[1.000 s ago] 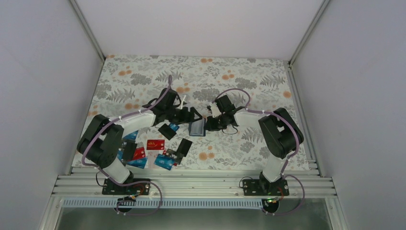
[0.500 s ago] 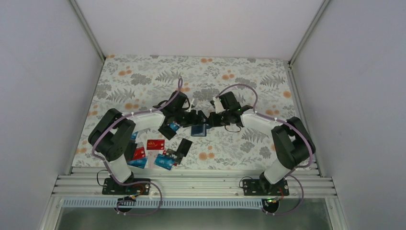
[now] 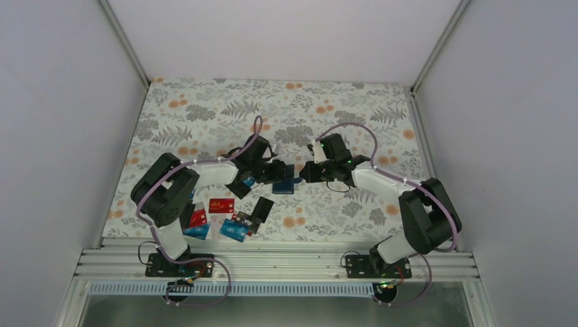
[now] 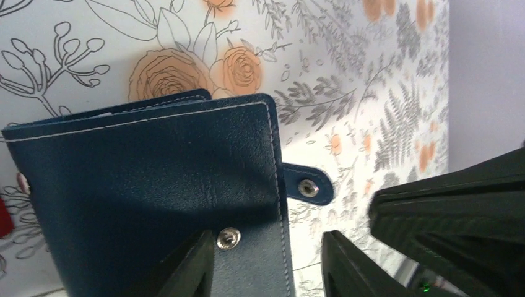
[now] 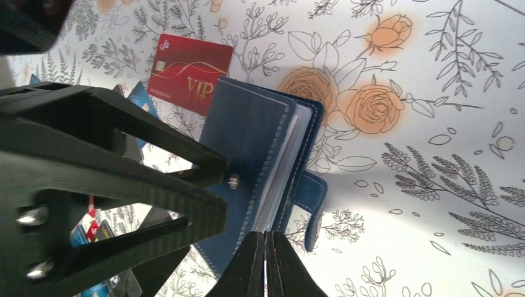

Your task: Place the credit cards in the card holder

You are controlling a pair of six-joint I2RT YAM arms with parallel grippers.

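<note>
The card holder (image 4: 155, 185) sits between the left hand's (image 4: 266, 247) spread fingers (image 4: 192, 266).

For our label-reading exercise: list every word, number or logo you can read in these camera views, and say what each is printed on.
"VIP": gold letters on the red card, read in the right wrist view.
Other cards, seen only in the top view: any print is too small to read.
Card holder: no writing shows on it in either wrist view.
</note>
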